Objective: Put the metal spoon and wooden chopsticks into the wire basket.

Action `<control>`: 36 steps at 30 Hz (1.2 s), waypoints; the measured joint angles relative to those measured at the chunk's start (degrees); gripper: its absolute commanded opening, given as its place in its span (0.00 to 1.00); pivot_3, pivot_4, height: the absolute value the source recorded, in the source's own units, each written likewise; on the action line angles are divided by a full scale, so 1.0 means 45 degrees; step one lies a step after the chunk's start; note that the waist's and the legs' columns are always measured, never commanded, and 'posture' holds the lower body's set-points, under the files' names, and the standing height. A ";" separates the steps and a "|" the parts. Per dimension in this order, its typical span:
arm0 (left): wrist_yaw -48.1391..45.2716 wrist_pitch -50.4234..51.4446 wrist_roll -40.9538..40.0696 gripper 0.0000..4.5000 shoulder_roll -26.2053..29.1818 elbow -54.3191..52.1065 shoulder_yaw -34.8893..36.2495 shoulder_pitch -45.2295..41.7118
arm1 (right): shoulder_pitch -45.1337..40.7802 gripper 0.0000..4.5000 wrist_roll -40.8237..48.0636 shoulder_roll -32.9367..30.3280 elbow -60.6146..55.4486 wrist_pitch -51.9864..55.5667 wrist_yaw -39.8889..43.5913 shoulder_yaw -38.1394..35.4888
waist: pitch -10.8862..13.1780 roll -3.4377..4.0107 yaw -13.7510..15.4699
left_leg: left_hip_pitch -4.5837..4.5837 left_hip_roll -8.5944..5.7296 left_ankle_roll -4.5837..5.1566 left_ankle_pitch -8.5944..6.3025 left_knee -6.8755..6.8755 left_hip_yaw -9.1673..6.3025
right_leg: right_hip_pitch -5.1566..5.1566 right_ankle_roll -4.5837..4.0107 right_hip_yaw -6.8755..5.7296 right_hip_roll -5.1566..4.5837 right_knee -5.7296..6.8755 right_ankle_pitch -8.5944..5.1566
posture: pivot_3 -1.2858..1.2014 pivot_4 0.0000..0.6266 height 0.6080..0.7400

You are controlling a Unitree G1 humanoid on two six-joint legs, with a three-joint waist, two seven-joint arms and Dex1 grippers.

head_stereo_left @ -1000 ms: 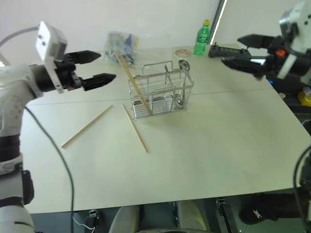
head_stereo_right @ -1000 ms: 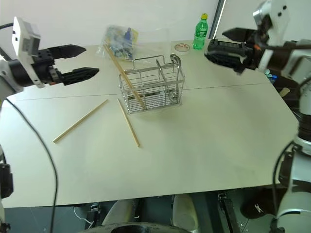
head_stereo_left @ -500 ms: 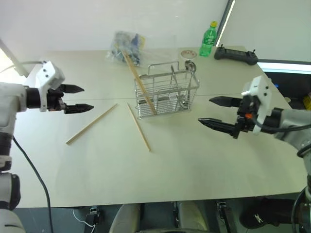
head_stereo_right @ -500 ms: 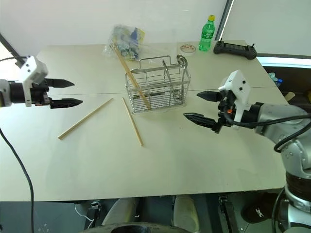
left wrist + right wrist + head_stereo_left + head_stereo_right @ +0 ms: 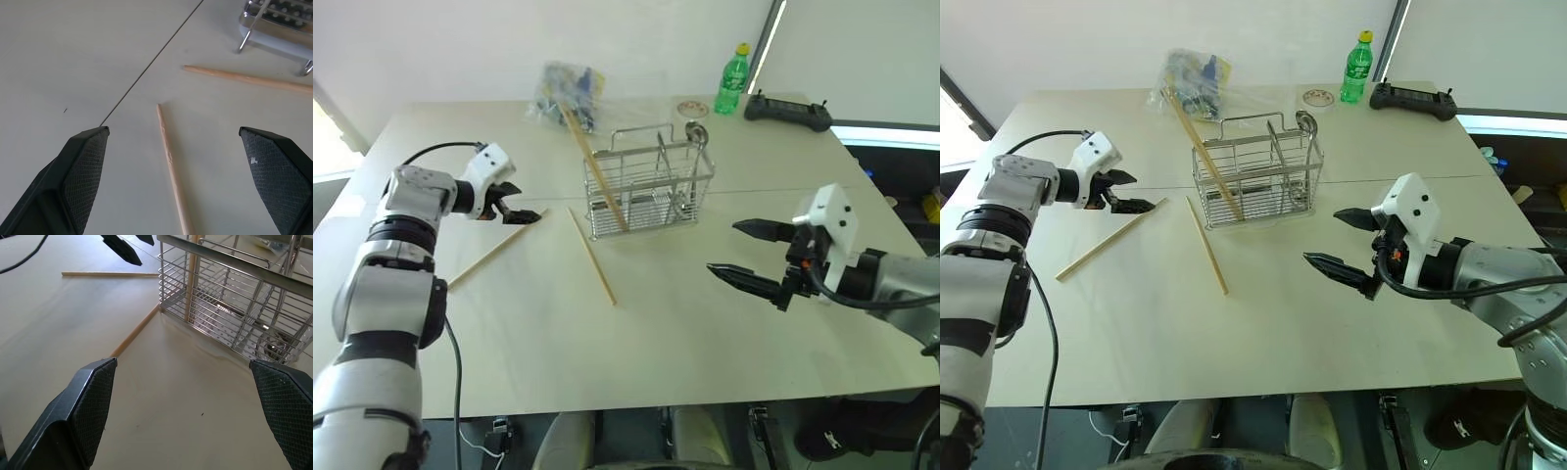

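Wire basket [image 5: 1255,172] holding two leaning chopsticks [image 5: 1203,155], two chopsticks [image 5: 1205,247] on table [image 5: 1263,323], both pincers spread

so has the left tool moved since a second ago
Yes. The left tool has come down from high at the left side of the table to just over the table, its open black fingers now around the near end of a pale wooden chopstick.

Spoon [image 5: 693,147], two chopsticks [image 5: 597,171] in wire basket [image 5: 651,194]; two chopsticks [image 5: 591,257] on table.

Both head eyes look down across the pale table [image 5: 705,372]; each wrist camera sits low, close, sharing the silver wire cutlery basket [image 5: 230,298].
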 measured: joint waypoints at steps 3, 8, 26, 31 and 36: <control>0.0449 -0.0171 0.0441 1.00 -0.0101 0.0433 0.0001 -0.0041 | 0.0334 0.99 0.0615 -0.0005 -0.0380 0.0247 -0.0501 -0.0458 | 0.0001 -0.0023 -0.0015 | 0.0000 0.0003 0.0000 0.0000 0.0007 -0.0003 | 0.0004 0.0001 0.0001 0.0000 0.0000 0.0000 | 0.52 0.24 0.80; 0.1017 -0.0188 0.0850 1.00 -0.0411 0.0709 0.0122 -0.0081 | 0.0872 0.99 0.1491 -0.0104 -0.0717 0.0348 -0.1249 -0.1018 | -0.0001 -0.0028 0.0060 | 0.0000 0.0003 0.0000 0.0000 0.0015 -0.0002 | 0.0010 0.0001 0.0001 -0.0002 -0.0002 0.0000 | 0.52 0.24 0.80; 0.2625 0.0254 0.1559 0.47 -0.1236 0.0965 0.0598 0.0150 | 0.1111 1.00 0.2829 -0.0860 -0.0603 0.0198 -0.2354 -0.1239 | -0.0010 -0.0049 0.0166 | 0.0013 0.0007 0.0000 0.0000 0.0020 0.0000 | 0.0021 0.0002 0.0001 0.0000 0.0001 0.0001 | 0.52 0.24 0.80; 0.2833 0.0391 0.1561 0.01 -0.1237 0.0987 0.0737 0.0218 | 0.1107 1.00 0.2921 -0.0942 -0.0523 -0.0020 -0.2471 -0.1239 | -0.0009 -0.0050 0.0170 | 0.0013 0.0007 0.0000 0.0000 0.0020 0.0000 | 0.0021 0.0002 0.0000 0.0000 0.0002 0.0001 | 0.52 0.24 0.80; 0.2523 0.0770 0.1320 0.01 -0.1250 0.0996 0.1187 0.0219 | 0.1064 1.00 0.3038 -0.0979 -0.0303 -0.0158 -0.2572 -0.1233 | -0.0009 -0.0050 0.0177 | 0.0012 0.0006 0.0000 0.0000 0.0020 0.0001 | 0.0021 0.0001 0.0001 0.0000 0.0001 0.0001 | 0.52 0.24 0.80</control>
